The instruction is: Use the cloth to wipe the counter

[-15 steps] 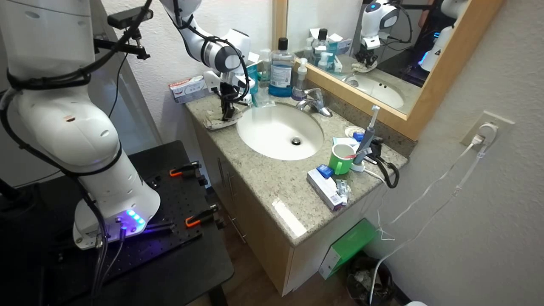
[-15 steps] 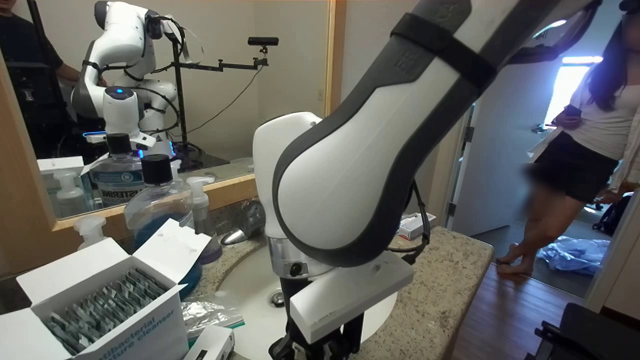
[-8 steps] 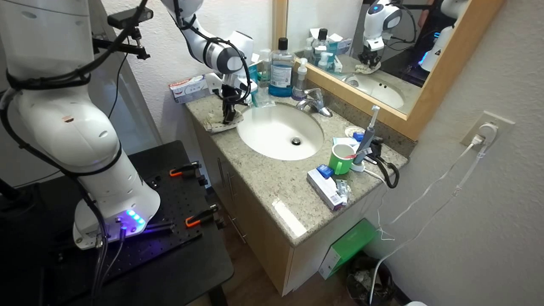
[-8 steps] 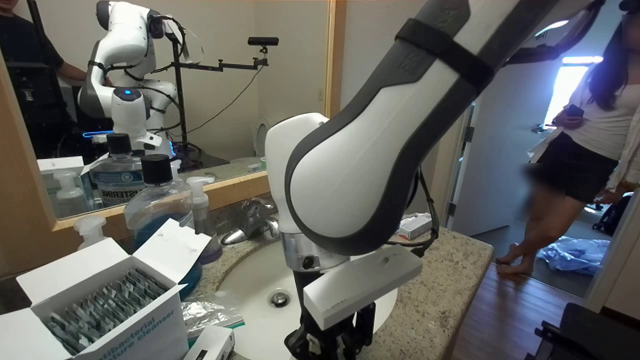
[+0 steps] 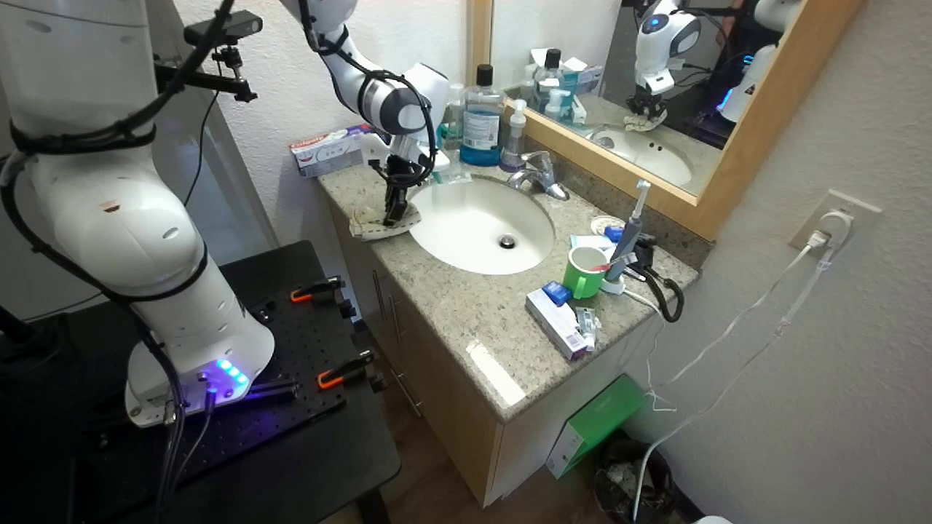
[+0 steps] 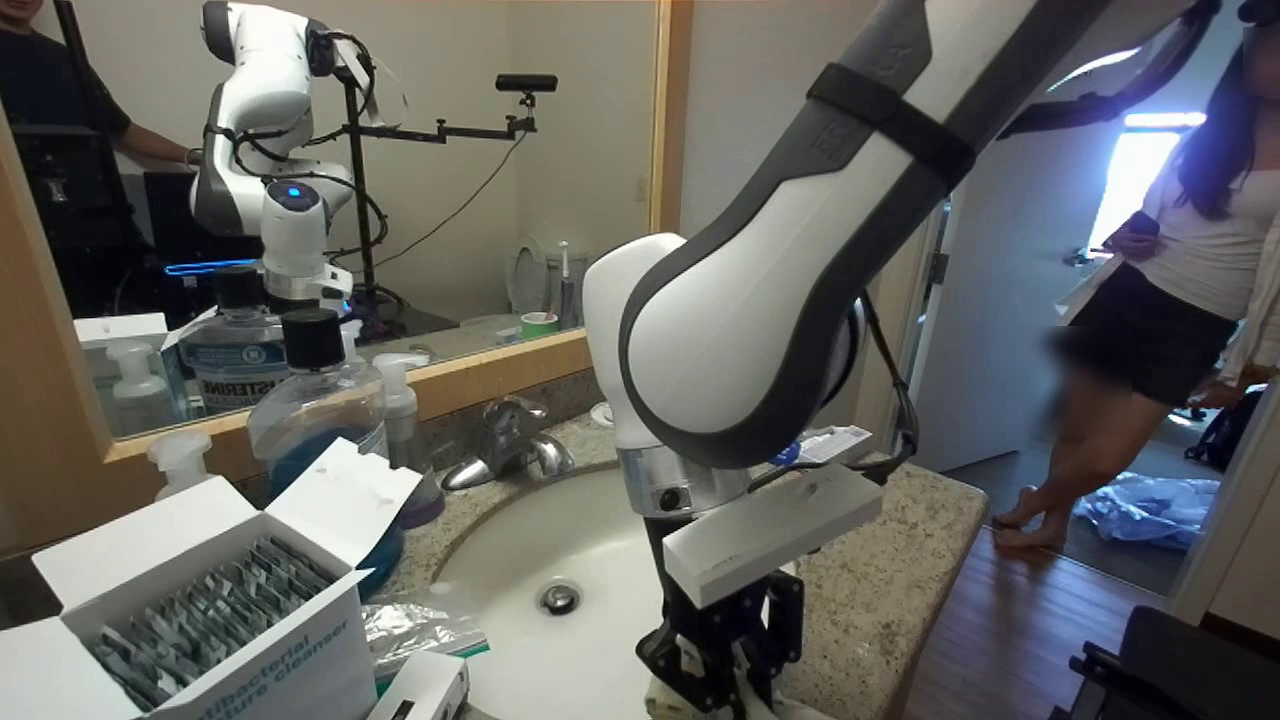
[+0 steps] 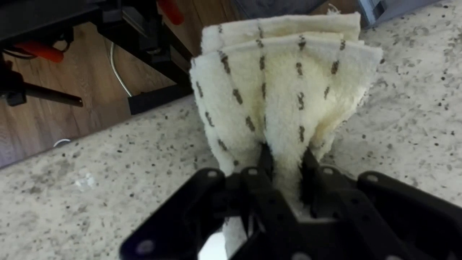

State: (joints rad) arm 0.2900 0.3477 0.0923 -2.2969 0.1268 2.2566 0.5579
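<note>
- The tool (image 7: pixel 287 162) is pinched nearly together, a fold of the cloth (image 7: pixel 285 86) filling the narrow gap; nothing else appears to be held.
- The cloth appears to lie on the desk (image 5: pixel 451 302) between the sink (image 5: pixel 466 233) and the front edge, nearer the front corner by a flat box (image 5: pixel 328 153). In the wrist view its loose end reaches past that edge; whether it touches the sink's rim cannot be told.
- Over the last second, tool and cloth have slid a little along the front edge, away from that corner, the grip holding.
- For the task, this looks like a wiping stroke in progress; most of the front edge toward the opposite corner probably remains to be done.
- Near the back edge stands a mouthwash bottle (image 5: pixel 481 124); in an exterior view, its reflection (image 6: pixel 238 365) in the mirror (image 6: pixel 590 160) shows reversed, partly hidden letters that read as "Listerine".
- A carton (image 6: pixel 310 640) of sachets (image 6: pixel 215 620) carries what looks like "antibacterial" and, beneath, "cleanser"; the word before that is cut off.
- The flat box has red lettering, seemingly "Colgate". Print on the long white box (image 5: pixel 553 324) near the opposite end edge is too small to read.
</note>
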